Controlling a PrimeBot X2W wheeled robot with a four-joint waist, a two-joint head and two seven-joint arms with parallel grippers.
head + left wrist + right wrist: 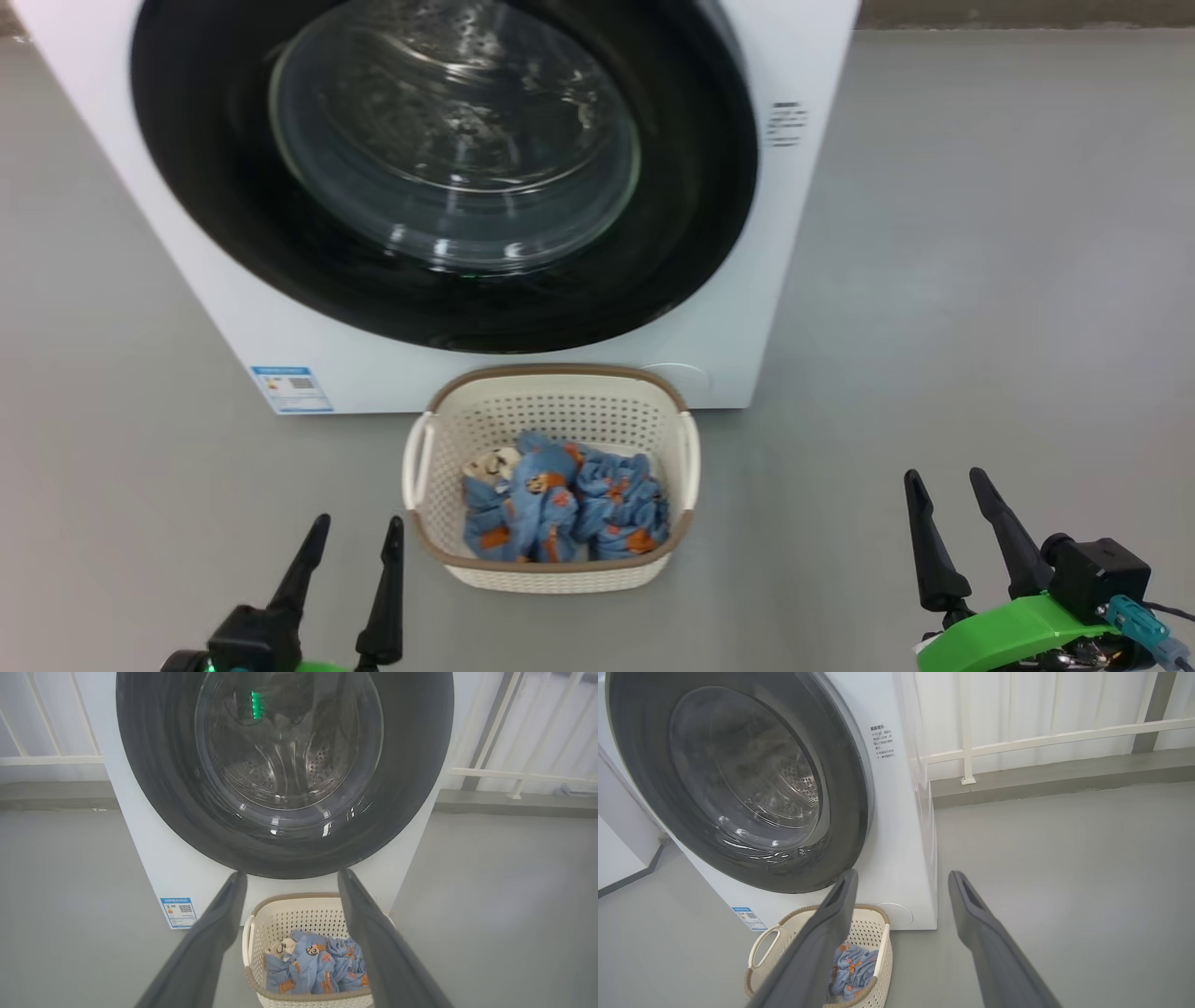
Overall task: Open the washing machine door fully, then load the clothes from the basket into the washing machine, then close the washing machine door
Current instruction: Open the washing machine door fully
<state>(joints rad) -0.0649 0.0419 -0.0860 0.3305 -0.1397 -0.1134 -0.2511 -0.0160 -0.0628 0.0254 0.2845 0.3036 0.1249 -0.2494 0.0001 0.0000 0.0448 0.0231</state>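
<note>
One basket (560, 411) before closed door (215, 187), blue label (291, 388), white railing (1017, 742)

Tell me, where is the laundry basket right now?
In the head view the basket stands at lower centre on the floor, just before the washing machine, below its door, between the left pincer and right pincer.

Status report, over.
Left gripper, right gripper open, empty. Washing machine door shut. Clothes in basket, close under the door.
</note>
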